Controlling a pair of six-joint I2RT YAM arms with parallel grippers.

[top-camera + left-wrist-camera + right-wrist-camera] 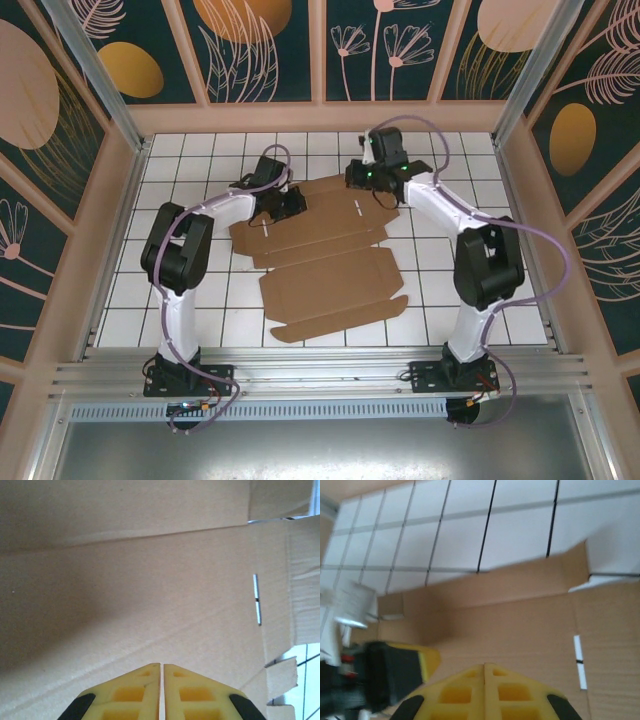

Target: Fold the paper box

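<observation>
The left arm [178, 300] and right arm [470, 310] are sporting white shells and black joints, lilac cables [566, 262] are trailing to black bases [185, 378] on the aluminium rail [320, 375], and yellow fingers [135, 695] are flashing black edges.

My counter [230, 320] is white squares with dark lines. At 12, 9 and 3 o'clock stand dark green walls [440, 50] with pink leaves and orange blobs, in pale pink frames [320, 115]. A gray metal rail [320, 378] runs at 6 o'clock.
</observation>
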